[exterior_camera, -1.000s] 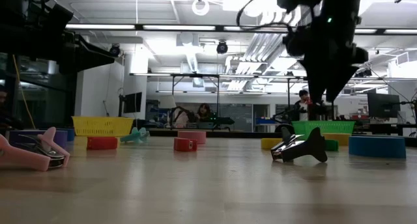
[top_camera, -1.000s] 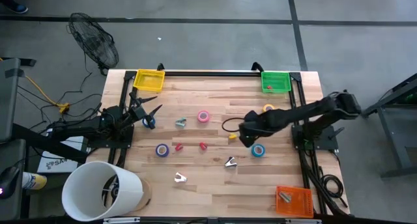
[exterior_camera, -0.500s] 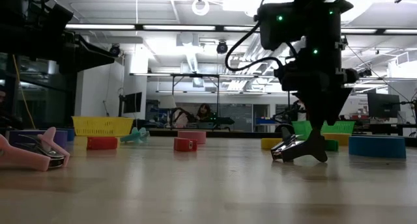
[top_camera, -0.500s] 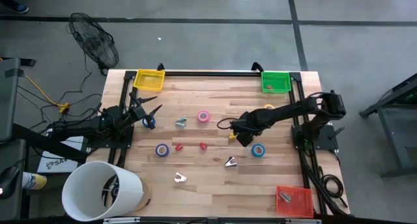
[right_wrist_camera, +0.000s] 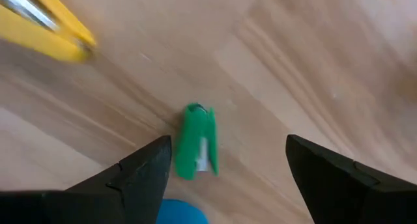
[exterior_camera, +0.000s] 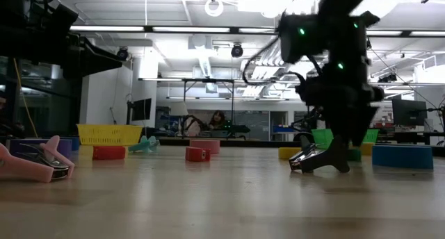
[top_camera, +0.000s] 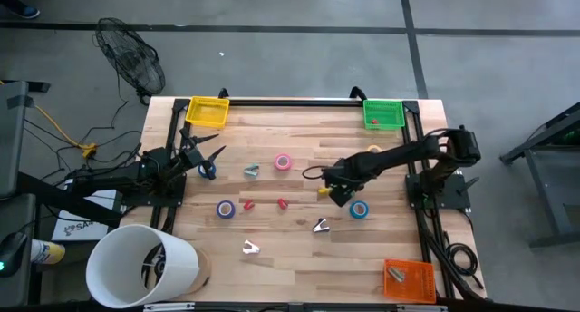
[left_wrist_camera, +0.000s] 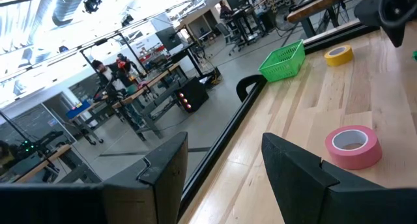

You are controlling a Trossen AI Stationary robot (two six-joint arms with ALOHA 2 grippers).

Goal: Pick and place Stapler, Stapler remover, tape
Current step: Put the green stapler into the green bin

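Observation:
My right gripper is open and low over the table's middle right. In the right wrist view its fingers stand on either side of a small green stapler that lies flat on the wood, closer to one finger. A yellow stapler and a blue tape roll lie right beside it. In the low view the gripper stands behind a black staple remover. My left gripper waits open at the left edge, with a pink tape roll ahead of it.
Also on the table are a pink tape, a second blue tape, a yellow tape, two red staplers and staple removers. Yellow, green and orange baskets sit in the corners. A white bucket stands at near left.
My right gripper has come down close to the wood beside the yellow stapler, then held nearly still there. Nothing on the table has moved.

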